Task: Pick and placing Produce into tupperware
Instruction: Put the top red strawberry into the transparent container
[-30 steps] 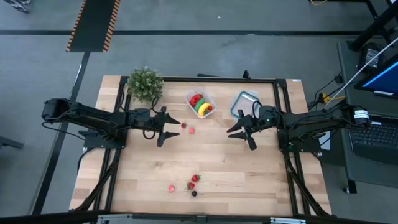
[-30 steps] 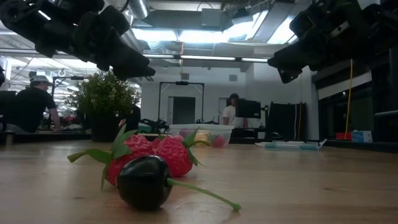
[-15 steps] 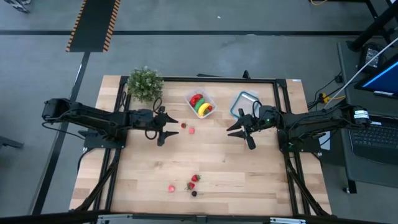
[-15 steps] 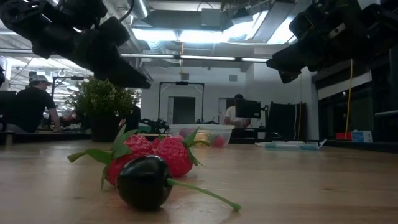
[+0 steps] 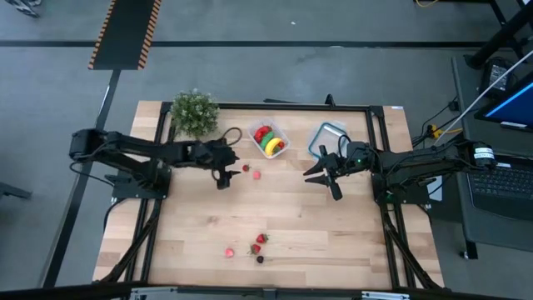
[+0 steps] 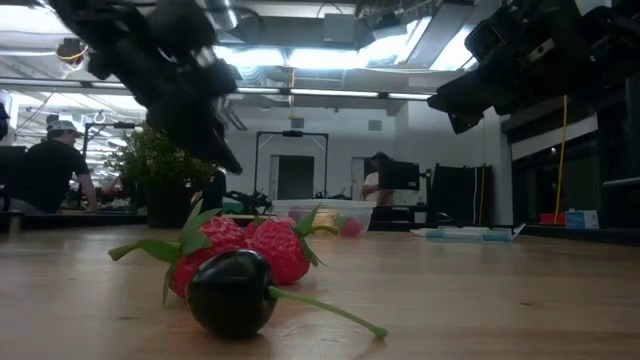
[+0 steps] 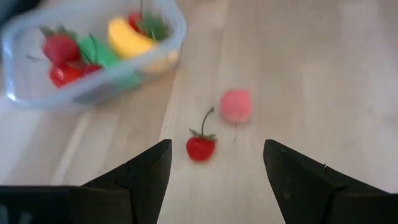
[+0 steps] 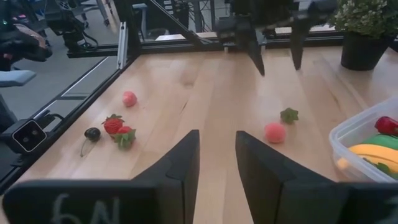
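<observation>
The tupperware (image 5: 268, 139), a clear tub, stands at the table's far middle with a yellow banana, a green piece and red pieces inside (image 7: 93, 50). A small red berry (image 7: 201, 147) and a pink fruit (image 7: 236, 106) lie on the wood just near of it. My left gripper (image 7: 217, 168) hangs open, tilted down, over the table just left of the berry (image 5: 245, 167). My right gripper (image 5: 321, 179) waits open to the right, above the table. More produce lies near the front edge: strawberries (image 5: 259, 242), a dark cherry (image 6: 230, 290) and a pink piece (image 5: 229, 252).
A bushy potted plant (image 5: 194, 111) stands at the far left, close to my left arm. A clear lid with a blue rim (image 5: 326, 137) sits at the far right beside my right arm. People show in the room behind the table in the low view.
My left arm has lowered and tipped its gripper steeply down, so the fingers now point at the table beside the red berry. Its fingers stay open. No produce has moved.
</observation>
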{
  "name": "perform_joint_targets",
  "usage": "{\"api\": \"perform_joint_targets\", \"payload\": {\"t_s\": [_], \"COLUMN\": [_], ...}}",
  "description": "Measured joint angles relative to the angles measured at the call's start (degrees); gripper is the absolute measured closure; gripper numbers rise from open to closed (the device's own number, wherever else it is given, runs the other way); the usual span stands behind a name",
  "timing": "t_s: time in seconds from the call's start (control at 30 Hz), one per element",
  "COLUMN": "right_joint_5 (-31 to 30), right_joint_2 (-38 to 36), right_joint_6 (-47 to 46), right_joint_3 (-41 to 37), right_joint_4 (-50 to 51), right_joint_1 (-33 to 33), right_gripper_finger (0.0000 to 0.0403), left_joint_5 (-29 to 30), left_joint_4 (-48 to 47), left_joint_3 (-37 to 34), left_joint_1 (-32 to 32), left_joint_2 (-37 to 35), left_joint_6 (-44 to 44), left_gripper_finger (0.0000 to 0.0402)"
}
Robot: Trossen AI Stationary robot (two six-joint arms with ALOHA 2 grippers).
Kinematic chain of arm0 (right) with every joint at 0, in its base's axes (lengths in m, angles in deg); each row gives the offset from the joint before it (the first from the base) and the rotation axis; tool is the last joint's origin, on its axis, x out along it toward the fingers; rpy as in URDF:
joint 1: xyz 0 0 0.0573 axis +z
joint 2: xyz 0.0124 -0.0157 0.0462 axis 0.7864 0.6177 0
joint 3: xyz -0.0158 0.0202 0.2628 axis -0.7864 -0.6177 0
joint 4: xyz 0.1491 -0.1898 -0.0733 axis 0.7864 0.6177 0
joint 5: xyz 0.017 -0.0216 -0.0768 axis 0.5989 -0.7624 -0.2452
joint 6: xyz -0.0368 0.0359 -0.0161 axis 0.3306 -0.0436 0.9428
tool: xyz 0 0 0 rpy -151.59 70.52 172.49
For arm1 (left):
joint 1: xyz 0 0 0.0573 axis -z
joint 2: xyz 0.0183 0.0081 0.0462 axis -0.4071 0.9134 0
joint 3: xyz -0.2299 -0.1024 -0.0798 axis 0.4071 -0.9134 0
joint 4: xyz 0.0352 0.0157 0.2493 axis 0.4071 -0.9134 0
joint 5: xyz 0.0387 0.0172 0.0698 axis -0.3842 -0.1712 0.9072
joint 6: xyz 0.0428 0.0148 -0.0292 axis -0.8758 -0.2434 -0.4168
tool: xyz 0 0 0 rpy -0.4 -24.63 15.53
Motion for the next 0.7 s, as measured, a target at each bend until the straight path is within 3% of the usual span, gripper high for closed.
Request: {"api": "perform_joint_targets", "payload": {"t_s": [0.43,0.7], "right_joint_5": [0.02,0.24], "right_joint_2": [0.00,0.00], "right_joint_6": [0.90,0.91], "right_joint_3": [0.00,0.00], "right_joint_4": [0.02,0.02], "right_joint_1": [-0.02,-0.01], "right_gripper_finger": [0.0297,0.0297], "left_joint_5": [-1.50,-1.50], "left_joint_4": [-12.18,-13.61], "left_joint_3": [14.50,17.51], "left_joint_1": [-1.57,-3.29], "left_joint_2": [17.15,23.52], "left_joint_6": [-9.81,-10.50], "left_gripper_finger": [0.0154,0.0154]}}
